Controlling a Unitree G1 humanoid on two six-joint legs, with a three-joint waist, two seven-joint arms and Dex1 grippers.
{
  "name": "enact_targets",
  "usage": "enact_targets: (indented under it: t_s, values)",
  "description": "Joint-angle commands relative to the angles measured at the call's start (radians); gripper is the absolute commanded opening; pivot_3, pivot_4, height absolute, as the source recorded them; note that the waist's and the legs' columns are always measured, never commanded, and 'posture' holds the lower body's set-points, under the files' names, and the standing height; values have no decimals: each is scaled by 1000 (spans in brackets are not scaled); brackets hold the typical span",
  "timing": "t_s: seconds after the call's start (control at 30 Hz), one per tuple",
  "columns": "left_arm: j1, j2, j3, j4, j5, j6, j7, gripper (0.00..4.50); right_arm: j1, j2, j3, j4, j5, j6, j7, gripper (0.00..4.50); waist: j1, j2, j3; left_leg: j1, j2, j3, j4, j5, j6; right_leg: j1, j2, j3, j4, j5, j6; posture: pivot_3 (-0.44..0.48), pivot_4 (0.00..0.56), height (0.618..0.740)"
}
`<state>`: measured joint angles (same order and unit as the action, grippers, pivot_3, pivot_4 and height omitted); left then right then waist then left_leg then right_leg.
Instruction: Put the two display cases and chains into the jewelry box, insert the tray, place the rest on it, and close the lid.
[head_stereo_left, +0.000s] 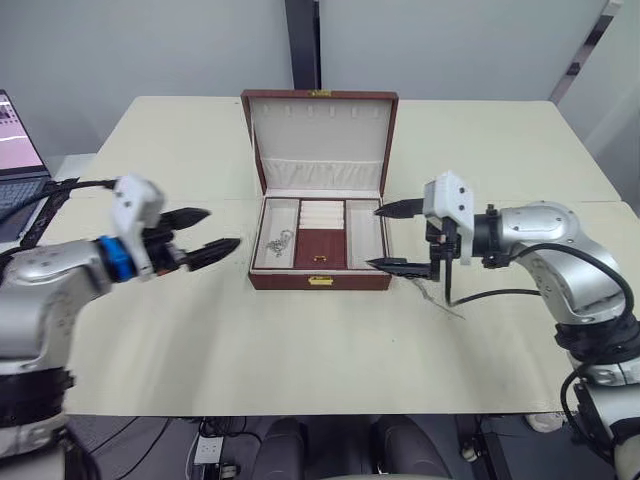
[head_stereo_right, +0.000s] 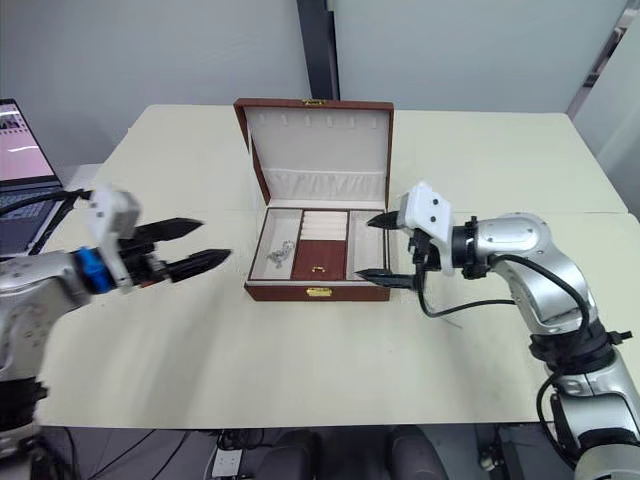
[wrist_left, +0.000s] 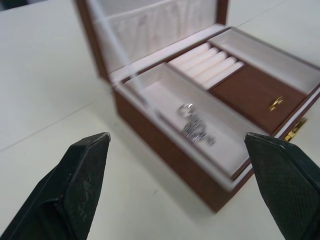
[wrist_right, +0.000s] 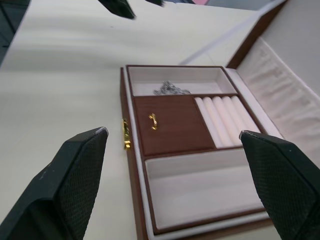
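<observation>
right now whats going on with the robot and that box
The jewelry box sits open on the table, its lid standing upright. The tray is already seated inside, and a chain lies in the compartment on the robot's left side. The compartment on the right side looks empty. Neither arm is holding anything: the left gripper and right gripper hang open on either side of the box, the left just off its end, the right with its fingertips over the right compartment. The lid is not yet closed.

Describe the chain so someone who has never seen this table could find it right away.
On the cream table stands an open reddish-brown jewelry box. Look in its tray, in the compartment on the robot's left. The chain is the only silvery, tangled thing there.
</observation>
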<state>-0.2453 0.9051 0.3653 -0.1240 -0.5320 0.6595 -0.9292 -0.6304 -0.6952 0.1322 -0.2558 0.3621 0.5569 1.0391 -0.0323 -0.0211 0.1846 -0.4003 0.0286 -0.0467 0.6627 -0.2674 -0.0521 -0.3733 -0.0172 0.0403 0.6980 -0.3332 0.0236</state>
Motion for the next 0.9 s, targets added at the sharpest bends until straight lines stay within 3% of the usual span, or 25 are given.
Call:
enact_targets:
  t_s: [0.03,0.3,0.57,0.9]
  values:
    - [96,28,116,34,57,-96,15,4457,53,-65,-91,-44,-3,-33,-9,4500,1,0,0,0,0,0,0,0,0,0,0,0,0,0,0,0,150,740]
    - [426,-56,262,111,149,-340,25,4457,370,-219,-323,51,-82,-219,-28,4500,4,0,0,0,0,0,-1,0,0,2,-2,1,-2,0,0,0,150,740]
    - [498,-138,275,126,125,-426,45,4457,565,-209,-407,201,-122,-413,-41,4500,3,0,0,2,0,1,-1,0,0,3,-1,1,-1,0,0,0,150,740]
    - [521,-129,287,102,82,-397,43,4457,581,-209,-414,247,-83,-388,-39,4500,2,0,0,2,0,1,-1,0,0,3,-1,1,-1,0,0,0,150,740]
